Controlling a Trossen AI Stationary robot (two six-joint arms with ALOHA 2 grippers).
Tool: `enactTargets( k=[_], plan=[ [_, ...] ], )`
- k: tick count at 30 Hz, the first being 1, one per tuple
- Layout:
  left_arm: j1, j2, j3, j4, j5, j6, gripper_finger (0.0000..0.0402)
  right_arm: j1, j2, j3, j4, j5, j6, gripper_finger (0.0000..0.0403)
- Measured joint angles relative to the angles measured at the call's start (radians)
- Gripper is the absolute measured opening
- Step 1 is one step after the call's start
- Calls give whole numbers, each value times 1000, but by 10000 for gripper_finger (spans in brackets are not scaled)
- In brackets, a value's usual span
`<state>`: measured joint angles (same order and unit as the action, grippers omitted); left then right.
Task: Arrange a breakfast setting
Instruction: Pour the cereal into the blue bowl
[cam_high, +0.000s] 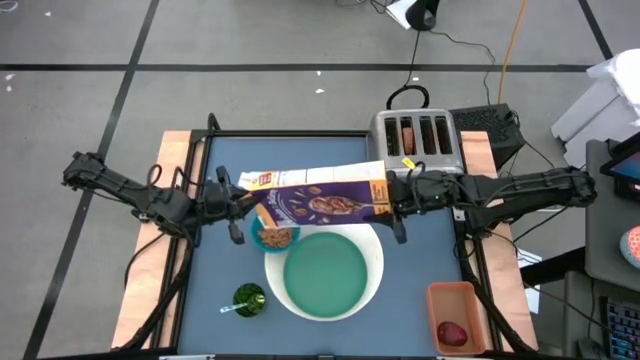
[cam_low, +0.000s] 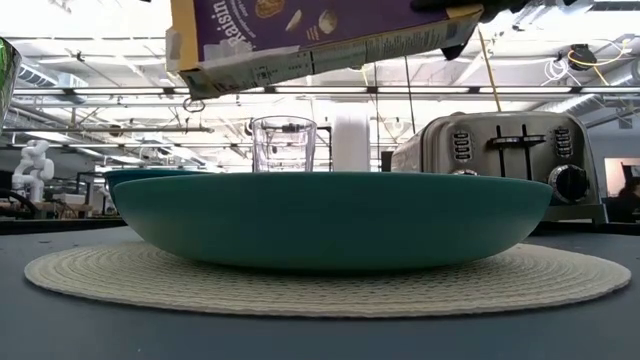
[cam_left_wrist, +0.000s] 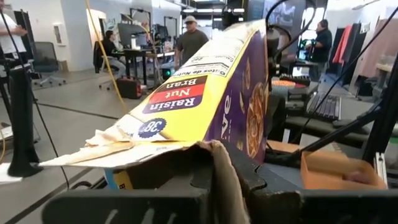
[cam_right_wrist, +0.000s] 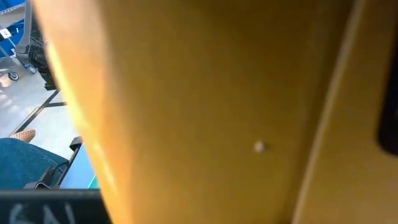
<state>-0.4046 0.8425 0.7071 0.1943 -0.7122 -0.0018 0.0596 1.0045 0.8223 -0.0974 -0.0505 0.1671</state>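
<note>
A purple and yellow cereal box (cam_high: 320, 198) hangs lengthwise in the air between my two grippers, its open end lower, toward the table's left. My left gripper (cam_high: 237, 207) is shut at that open end and my right gripper (cam_high: 392, 195) is part open, gripping the other end. Below the open end stands a small teal bowl (cam_high: 275, 238) with brown cereal in it. A teal plate (cam_high: 325, 272) lies on a larger white round plate with a woven look (cam_low: 560, 275). A clear glass (cam_low: 283, 145) stands behind the plate. A red apple (cam_high: 452, 332) lies in an orange tub. My left gripper holds the box at its open end, with a torn brown flap (cam_left_wrist: 219, 168) between its fingers. It comes level from the table's left. The box is clear of the table. My right gripper holds the box's closed end (cam_low: 440, 25), coming level from the table's right. The yellow box side (cam_right_wrist: 217, 112) fills its wrist view and hides the fingers. The box slopes down away from it.
A silver toaster (cam_high: 415, 135) stands at the far right. The orange tub (cam_high: 450, 300) sits at the near right corner. A small green round thing (cam_high: 248, 298) with a pale handle stands left of the plate. People stand in the room behind.
</note>
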Motion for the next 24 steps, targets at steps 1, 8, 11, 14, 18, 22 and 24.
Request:
enactTargets(
  k=[1, 8, 11, 14, 18, 22, 24],
  plan=[
    [0, 0, 1, 8, 1, 3, 21, -1, 0, 0, 4, 0, -1, 162],
    [0, 0, 1, 54, 6, -9, 55, -8, 1, 0, 9, -2, -19, 162],
    [0, 1, 1, 53, 6, -24, 95, -8, 1, 0, 10, -2, -26, 161],
    [0, 1, 1, 51, 6, -24, 130, -8, 1, 0, 11, 0, -40, 161],
    [0, -7, 1, 48, 6, -25, 148, -8, 0, 0, 12, 20, -55, 161],
    [0, -24, 1, 50, 5, -27, 149, -12, -1, 0, 16, 44, -60, 161],
    [0, -36, 1, 50, 5, -27, 150, -14, -2, 0, 19, 45, -60, 161]
  ],
)
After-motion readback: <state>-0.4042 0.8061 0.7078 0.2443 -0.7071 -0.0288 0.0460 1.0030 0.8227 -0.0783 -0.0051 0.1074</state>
